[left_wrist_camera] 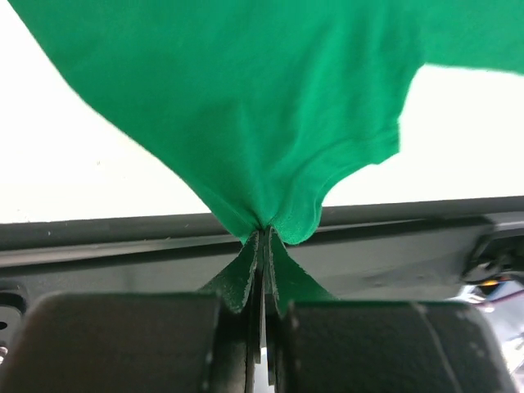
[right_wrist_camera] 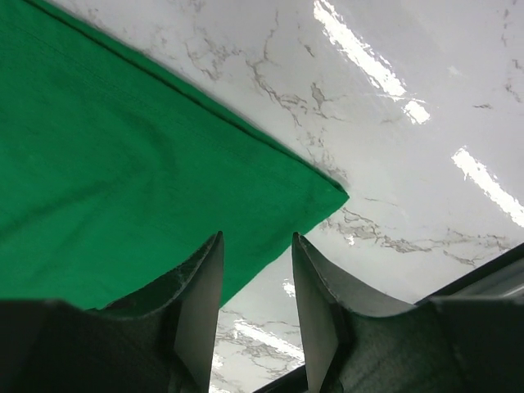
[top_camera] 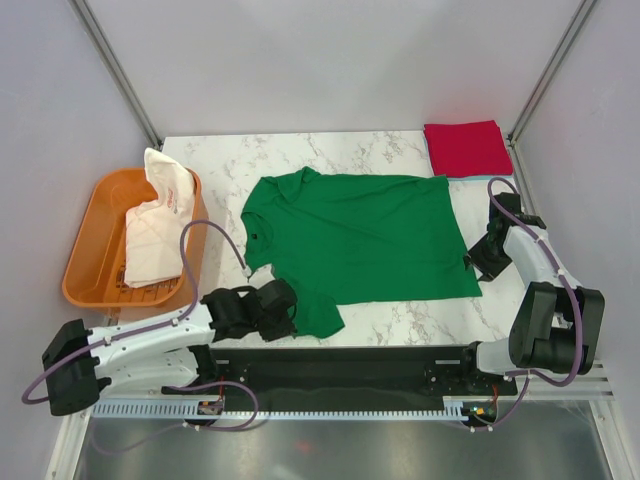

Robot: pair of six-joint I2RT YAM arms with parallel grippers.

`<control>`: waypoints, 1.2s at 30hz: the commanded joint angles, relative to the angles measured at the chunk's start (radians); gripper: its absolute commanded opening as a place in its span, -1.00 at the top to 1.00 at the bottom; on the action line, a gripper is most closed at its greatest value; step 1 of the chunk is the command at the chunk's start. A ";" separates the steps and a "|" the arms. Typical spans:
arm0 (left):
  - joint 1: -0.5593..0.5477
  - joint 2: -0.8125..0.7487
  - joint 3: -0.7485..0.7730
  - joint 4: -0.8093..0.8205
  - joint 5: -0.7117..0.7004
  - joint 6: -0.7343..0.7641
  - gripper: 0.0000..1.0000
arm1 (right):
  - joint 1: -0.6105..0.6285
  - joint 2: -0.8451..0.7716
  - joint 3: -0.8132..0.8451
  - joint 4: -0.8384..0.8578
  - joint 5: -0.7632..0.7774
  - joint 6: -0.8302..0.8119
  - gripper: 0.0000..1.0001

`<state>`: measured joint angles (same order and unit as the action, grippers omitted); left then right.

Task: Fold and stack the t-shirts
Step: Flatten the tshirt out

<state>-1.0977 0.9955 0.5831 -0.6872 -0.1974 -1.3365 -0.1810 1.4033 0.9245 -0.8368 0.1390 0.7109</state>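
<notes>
- White marble-patterned table (top_camera: 380,150) in a grey-walled bay with metal corner posts; the arm bases sit at 6 o'clock.
- Green t-shirt (top_camera: 360,235) lies spread flat mid-table, collar toward 9 o'clock and hem toward 3 o'clock. It is not yet folded.
- Left gripper (top_camera: 285,300) is at the shirt's 7 o'clock. Its fingers are clamped tight on the near sleeve, and the wrist view shows cloth pinched into a pleat between them.
- Right gripper (top_camera: 482,262) is at the shirt's 4 o'clock, by the near hem corner. Its fingers are parted with nothing between them, and the corner lies just ahead of the tips.
- Handling, as a judgement: the knit is light and limp with no stiffness, so it will drape, wrinkle and probably drag on the smooth top. The best holds are the sleeve and the hem corner along the same long edge, so that edge lifts evenly.
- Red t-shirt (top_camera: 466,148) sits at the table's 1 o'clock corner, folded into a neat square. It is probably the base of the stack.
- Orange plastic tub (top_camera: 90,260) sits at 9 o'clock, by the table's left edge.
- The tub holds a white t-shirt, crumpled and partly draped over the far rim. Nothing else shows inside.
</notes>
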 commanded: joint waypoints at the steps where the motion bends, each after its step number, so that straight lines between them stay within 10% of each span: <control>1: 0.100 -0.035 0.072 -0.015 0.004 0.117 0.95 | -0.003 -0.017 0.011 -0.028 0.045 0.018 0.05; 28: 0.386 -0.025 0.222 -0.051 0.047 0.441 0.95 | -0.043 0.189 -0.039 0.093 0.149 0.070 0.18; 36: 0.386 0.008 0.248 -0.034 0.036 0.468 0.95 | -0.040 0.237 -0.064 0.119 0.185 0.081 0.63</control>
<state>-0.7147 0.9970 0.7769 -0.7319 -0.1524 -0.9264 -0.2176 1.5925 0.8967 -0.7258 0.2443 0.7742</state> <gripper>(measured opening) 0.028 0.220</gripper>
